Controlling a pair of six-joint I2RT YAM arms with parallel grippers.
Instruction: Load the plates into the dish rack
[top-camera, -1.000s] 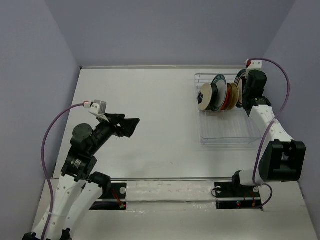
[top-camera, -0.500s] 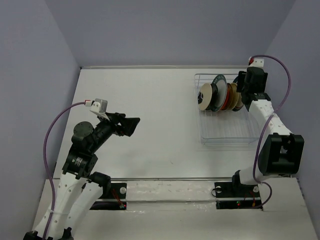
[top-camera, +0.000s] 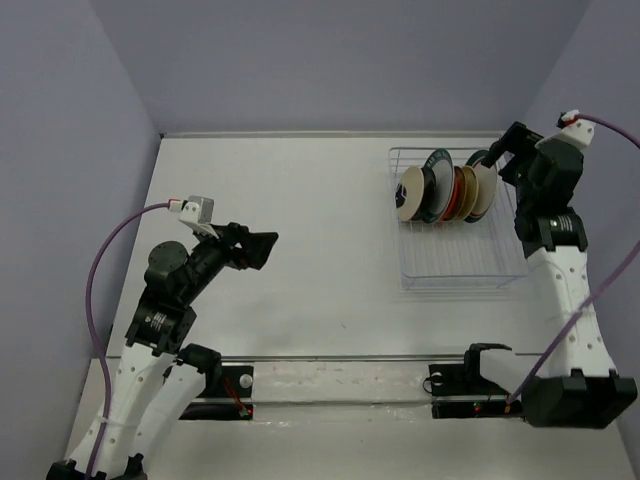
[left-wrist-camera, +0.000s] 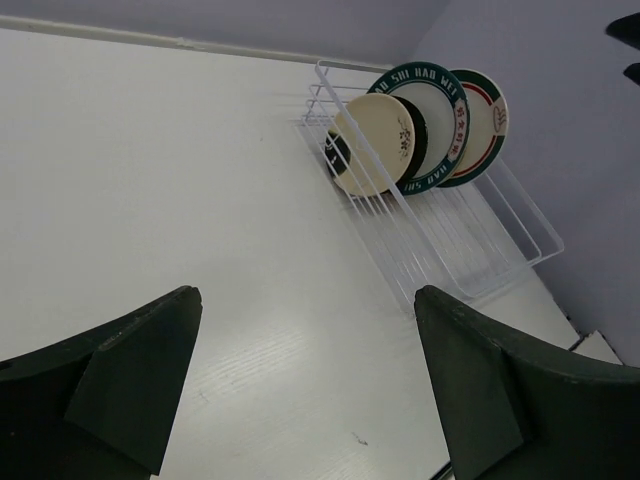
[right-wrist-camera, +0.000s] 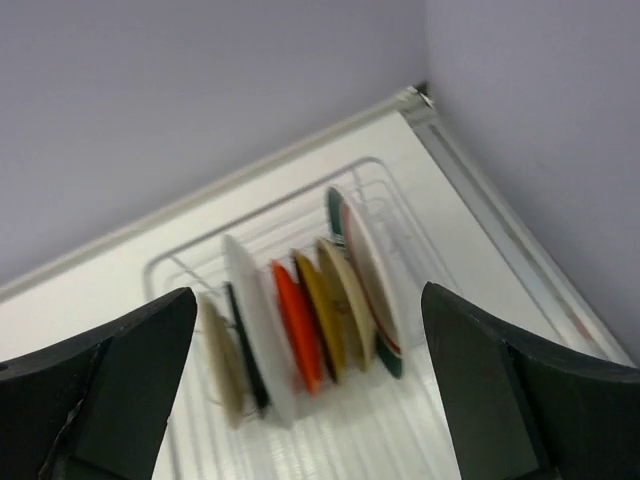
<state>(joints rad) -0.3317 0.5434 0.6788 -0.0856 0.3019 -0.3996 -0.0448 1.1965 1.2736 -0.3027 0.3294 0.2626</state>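
Several plates (top-camera: 440, 190) stand on edge in a row at the back of the wire dish rack (top-camera: 450, 268). In the right wrist view the plates (right-wrist-camera: 300, 325) run from cream, black and white through orange and mustard to a cream one and a green-rimmed white one. My right gripper (top-camera: 500, 152) hovers above the rack's back right corner, open and empty (right-wrist-camera: 307, 293). My left gripper (top-camera: 272, 250) hangs open and empty over the left half of the table (left-wrist-camera: 305, 300), far from the rack (left-wrist-camera: 470, 240) and its plates (left-wrist-camera: 400, 140).
The rack's front half (top-camera: 455, 255) holds no plates. Purple walls close in the white table (top-camera: 300, 200) at the back and on both sides; the right wall stands just beyond the rack.
My right gripper has opened, let go of the rightmost plate, and risen back to the right, away from the row. The left arm has not moved.
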